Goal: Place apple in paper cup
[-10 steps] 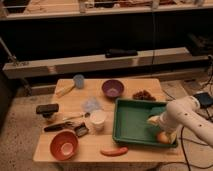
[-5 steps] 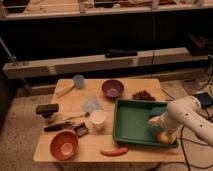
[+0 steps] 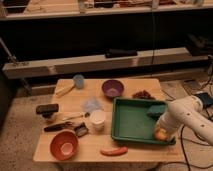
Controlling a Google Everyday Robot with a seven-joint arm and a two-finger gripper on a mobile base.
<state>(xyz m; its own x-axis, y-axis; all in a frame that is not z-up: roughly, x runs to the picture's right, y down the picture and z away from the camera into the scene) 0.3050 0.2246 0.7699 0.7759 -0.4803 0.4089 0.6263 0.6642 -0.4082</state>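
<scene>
Apple (image 3: 160,135) sits right at the hand (image 3: 161,129) in the green tray (image 3: 132,120) corner, can't tell if grasped; a weak hold could drop it short of the paper cup (image 3: 97,119), well apart from the hand.

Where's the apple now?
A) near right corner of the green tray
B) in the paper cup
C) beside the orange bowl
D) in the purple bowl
A: the apple lies in the green tray's near right corner with the pincer right at it; the paper cup stands outside the tray.
</scene>
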